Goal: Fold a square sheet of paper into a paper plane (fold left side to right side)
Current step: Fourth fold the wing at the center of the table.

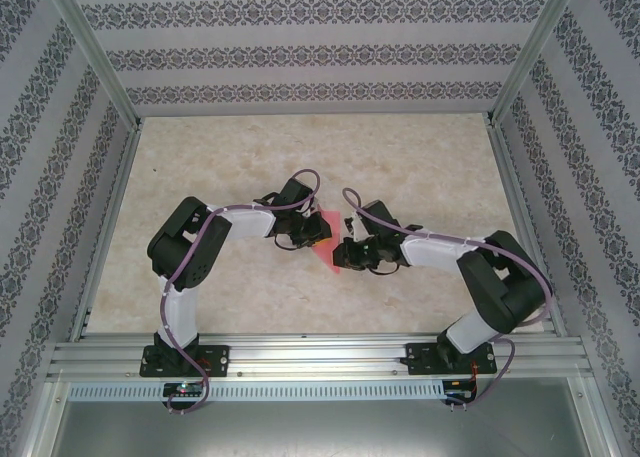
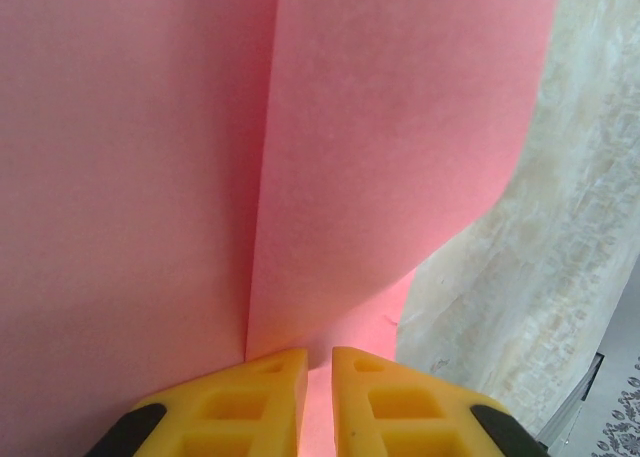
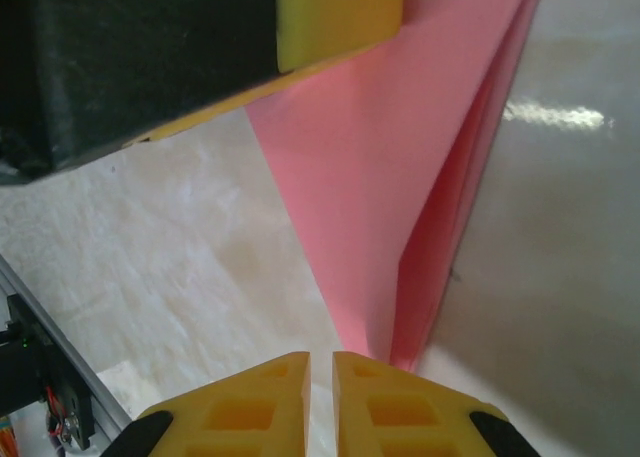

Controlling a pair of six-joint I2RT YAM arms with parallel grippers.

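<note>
The salmon-pink sheet of paper point(image 1: 327, 227) lies on the table between both arms, folded into layers that taper to a point. In the left wrist view the paper point(image 2: 140, 177) has a straight crease, and a flap point(image 2: 390, 137) curls up to the right of it. My left gripper point(image 2: 319, 355) point(image 1: 303, 239) is shut and sits on the paper at the foot of the crease. One of its yellow fingers point(image 3: 340, 12) rests on the paper's wide end point(image 3: 380, 197). My right gripper point(image 3: 321, 357) point(image 1: 345, 249) is shut just short of the paper's pointed end, with bare table in its narrow gap.
The beige marbled table point(image 1: 420, 167) stretches bare all round the arms. A metal rail point(image 1: 320, 352) with both arm bases runs along the near edge. Patterned walls and metal posts point(image 1: 100, 67) close in the left, right and far sides.
</note>
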